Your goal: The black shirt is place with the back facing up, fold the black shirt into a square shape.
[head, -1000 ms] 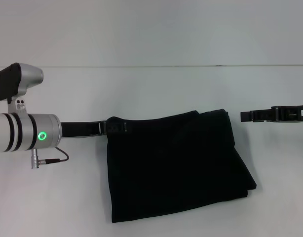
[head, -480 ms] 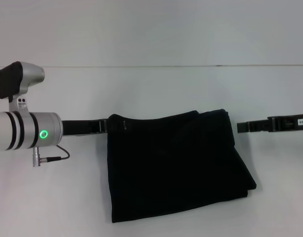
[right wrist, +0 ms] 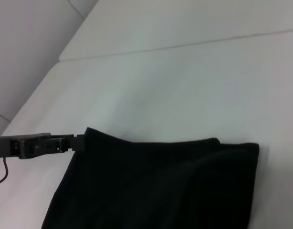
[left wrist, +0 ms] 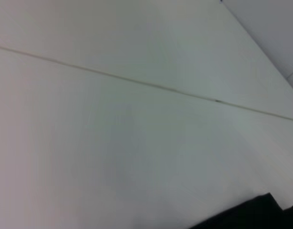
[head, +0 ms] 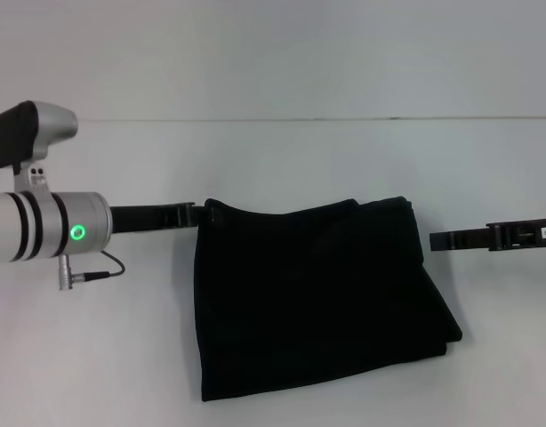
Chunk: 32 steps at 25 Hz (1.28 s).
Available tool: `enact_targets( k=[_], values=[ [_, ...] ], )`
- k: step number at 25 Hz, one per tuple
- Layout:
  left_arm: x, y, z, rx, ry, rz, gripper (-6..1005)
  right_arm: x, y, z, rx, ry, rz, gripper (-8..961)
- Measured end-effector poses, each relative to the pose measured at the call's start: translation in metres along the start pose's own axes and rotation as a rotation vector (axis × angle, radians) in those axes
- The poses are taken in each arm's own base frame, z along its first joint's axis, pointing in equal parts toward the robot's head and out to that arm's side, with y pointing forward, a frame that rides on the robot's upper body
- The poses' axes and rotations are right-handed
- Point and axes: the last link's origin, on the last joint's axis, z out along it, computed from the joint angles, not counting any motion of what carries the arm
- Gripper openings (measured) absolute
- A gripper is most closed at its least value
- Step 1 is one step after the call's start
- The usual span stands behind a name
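Observation:
The black shirt (head: 317, 302) lies folded into a rough square in the middle of the white table. Its right edge shows stacked layers that flare out toward the near right corner. My left gripper (head: 200, 214) reaches in from the left and its tip meets the shirt's far left corner. The right wrist view shows the same contact, with the left gripper (right wrist: 75, 141) against the shirt (right wrist: 161, 186). My right gripper (head: 435, 239) hovers just off the shirt's right edge, a small gap apart. In the left wrist view, only a corner of the shirt (left wrist: 261, 214) shows.
The white table (head: 273, 160) runs on past a seam that crosses it. My silver left arm (head: 42, 231), with a green light and a thin cable, lies over the table's left side.
The left gripper has moved a little toward the back, still at the shirt's far left corner. The right gripper has dropped nearer along the right side. The shirt's far left corner has shifted a little toward the back.

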Motion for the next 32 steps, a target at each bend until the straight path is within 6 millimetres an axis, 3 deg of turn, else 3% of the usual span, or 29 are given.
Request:
enact_targets(
  k=[7, 13, 15, 21, 32],
  values=[
    [0.011, 0.003, -0.006, -0.020, 0.022, 0.015, 376, -0.011, 0.007, 0.006, -0.025, -0.041, 0.006, 595],
    [0.016, 0.003, -0.008, -0.023, 0.028, 0.026, 166, -0.019, 0.012, 0.012, -0.033, -0.034, 0.041, 595],
    [0.016, 0.002, -0.008, -0.018, 0.026, 0.023, 1, -0.020, 0.012, 0.012, -0.032, -0.036, 0.040, 595],
    [0.013, -0.004, -0.012, -0.003, 0.029, -0.019, 0, -0.019, 0.009, 0.007, -0.022, -0.045, 0.046, 595],
    [0.008, -0.027, -0.022, 0.123, 0.001, -0.151, 158, -0.015, 0.007, 0.007, -0.014, -0.030, 0.040, 594]
  ],
)
